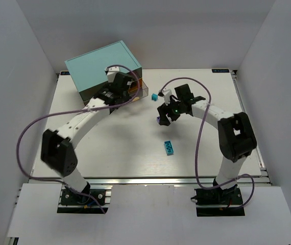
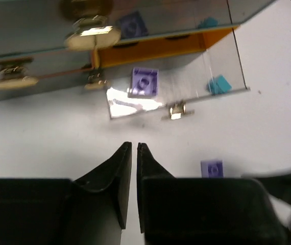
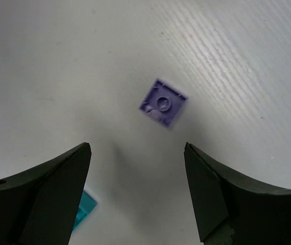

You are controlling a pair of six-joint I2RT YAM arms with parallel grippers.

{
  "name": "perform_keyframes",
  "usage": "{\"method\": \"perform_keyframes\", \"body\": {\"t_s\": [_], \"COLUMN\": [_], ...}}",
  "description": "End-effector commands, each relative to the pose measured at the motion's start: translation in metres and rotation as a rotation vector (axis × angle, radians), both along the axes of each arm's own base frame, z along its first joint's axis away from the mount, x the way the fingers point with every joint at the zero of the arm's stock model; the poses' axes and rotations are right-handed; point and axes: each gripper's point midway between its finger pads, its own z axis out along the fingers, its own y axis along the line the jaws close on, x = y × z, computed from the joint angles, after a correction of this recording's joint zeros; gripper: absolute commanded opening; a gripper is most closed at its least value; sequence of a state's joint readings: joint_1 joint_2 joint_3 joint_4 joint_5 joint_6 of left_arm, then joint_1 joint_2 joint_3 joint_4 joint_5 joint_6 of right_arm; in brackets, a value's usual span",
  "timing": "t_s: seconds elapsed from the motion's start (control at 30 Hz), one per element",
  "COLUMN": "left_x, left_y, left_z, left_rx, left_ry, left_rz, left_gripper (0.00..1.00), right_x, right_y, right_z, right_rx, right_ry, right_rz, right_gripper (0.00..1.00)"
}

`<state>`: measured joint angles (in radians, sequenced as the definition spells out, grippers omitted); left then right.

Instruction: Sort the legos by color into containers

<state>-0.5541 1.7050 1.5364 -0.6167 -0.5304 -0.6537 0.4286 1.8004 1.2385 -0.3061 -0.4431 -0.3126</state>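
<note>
Item 1: left gripper [image 2: 134, 146]. I read its jaws as pressed almost together with nothing between them, poised in front of the light-teal cabinet [image 1: 102, 65].

Item 2: pulled-out drawer [image 2: 186, 76]. Translucent, holding one purple lego [image 2: 144, 82]. A cyan lego [image 2: 218, 84] sits at its corner; I cannot tell whether it is inside or just beside.

Item 3: right gripper [image 3: 137, 147]. Jaws spread wide, grasping nothing, over the white table [image 3: 43, 61].

Item 4: second purple lego [image 3: 162, 103]. It lies on the table just ahead of the right fingers, touching neither.

Item 5: second cyan lego [image 1: 169, 147]. Loose on the table, well apart from the cabinet.
</note>
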Motion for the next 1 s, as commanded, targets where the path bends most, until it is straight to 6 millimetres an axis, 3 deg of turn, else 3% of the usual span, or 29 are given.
{"method": "perform_keyframes", "body": {"t_s": [0.0,0.03,0.07,0.1,0.13,0.2,0.3,0.33,0.37,0.43,0.47,0.63,0.73,0.8,0.83,0.87,0.93,0.97], "left_x": [-0.036,-0.05,-0.059,-0.073,-0.087,-0.104,-0.136,-0.147,-0.157,-0.171,-0.178,-0.193,-0.195,-0.196,-0.197,-0.197,-0.198,-0.198], "left_y": [0.003,0.009,0.013,0.015,0.023,0.031,0.052,0.058,0.063,0.069,0.07,0.075,0.076,0.075,0.075,0.075,0.075,0.075], "left_z": [0.042,0.059,0.059,0.043,0.054,0.049,0.03,0.009,0.012,-0.011,-0.011,-0.034,-0.045,-0.051,-0.052,-0.053,-0.056,-0.056], "left_rx": [-0.156,-0.199,-0.216,-0.219,-0.248,-0.283,-0.314,-0.301,-0.344,-0.351,-0.377,-0.407,-0.399,-0.396,-0.396,-0.396,-0.394,-0.396], "left_ry": [-0.095,-0.131,-0.133,-0.103,-0.129,-0.124,-0.106,-0.07,-0.087,-0.046,-0.051,-0.008,0.016,0.028,0.031,0.032,0.039,0.039], "left_rz": [-0.026,-0.035,-0.035,-0.039,-0.041,-0.02,0.022,0.035,0.046,0.062,0.056,0.087,0.097,0.097,0.097,0.099,0.098,0.094], "left_gripper": [0.21,0.26,0.3,0.38,0.41,0.45,0.46,0.46,0.46,0.47,0.48,0.56,0.6,0.61,0.61,0.61,0.61,0.62], "right_x": [0.029,0.032,0.032,0.034,0.035,0.036,0.036,0.038,0.042,0.045,0.045,0.049,0.052,0.052,0.053,0.05,0.046,0.046], "right_y": [0.002,0.002,0.005,0.009,0.012,0.014,0.022,0.021,0.021,0.018,0.019,0.017,0.016,0.017,0.019,0.018,0.019,0.019], "right_z": [-0.001,-0.004,-0.01,-0.007,-0.008,-0.013,-0.02,-0.024,-0.029,-0.033,-0.039,-0.048,-0.05,-0.048,-0.044,-0.038,-0.026,-0.006], "right_rx": [-0.084,-0.102,-0.105,-0.1,-0.103,-0.108,-0.128,-0.142,-0.151,-0.182,-0.195,-0.218,-0.223,-0.213,-0.199,-0.192,-0.163,-0.14], "right_ry": [-0.003,-0.005,0.018,0.016,0.014,0.022,0.007,-0.004,-0.014,-0.034,-0.032,-0.046,-0.054,-0.063,-0.074,-0.089,-0.105,-0.153], "right_rz": [-0.174,-0.196,-0.211,-0.21,-0.215,-0.221,-0.22,-0.23,-0.241,-0.264,-0.264,-0.272,-0.269,-0.261,-0.253,-0.238,-0.204,-0.175], "right_gripper": [0.8,0.8,0.81,0.81,0.81,0.81,0.77,0.76,0.72,0.7,0.68,0.58,0.47,0.32,0.27,0.16,0.08,0.0]}}
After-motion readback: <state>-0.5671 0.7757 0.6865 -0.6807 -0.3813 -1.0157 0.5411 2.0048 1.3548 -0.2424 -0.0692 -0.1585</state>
